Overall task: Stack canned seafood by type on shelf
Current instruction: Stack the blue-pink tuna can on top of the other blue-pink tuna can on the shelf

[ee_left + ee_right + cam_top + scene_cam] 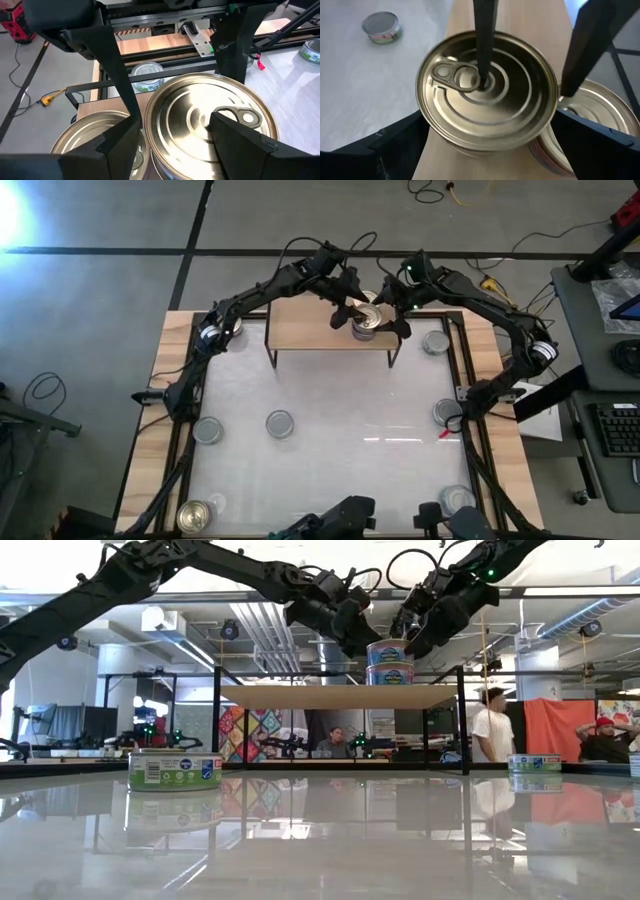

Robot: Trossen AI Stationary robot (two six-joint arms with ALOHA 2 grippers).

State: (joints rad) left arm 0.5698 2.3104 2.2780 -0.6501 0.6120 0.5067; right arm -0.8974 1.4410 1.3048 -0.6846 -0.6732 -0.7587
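The shelf (310, 330) stands at the table's far side. On its right part a gold-topped pull-ring can (485, 90) sits a little off-centre on a lower can (390, 674). Another gold-topped can (605, 115) rests on the shelf board close beside them. My left gripper (348, 308) reaches over the top can from the left, its fingers apart. My right gripper (393, 315) comes from the right and stands open, one finger on each side of the top can; I cannot tell whether it touches the can. My left gripper rests one fingertip (482, 75) on the top can's lid near its centre (492, 95), next to the pull ring, slanting down from the table's left. Its other finger (582, 55) stands outside the can's rim, between the two gold cans. The can stays flat on the lower can.
Several loose cans lie on the white table: two at the left middle (209, 430) (280, 423), two near the right rail (437, 342) (447, 412), two at the near corners (197, 515) (458, 500). People (492, 730) are in the room behind.
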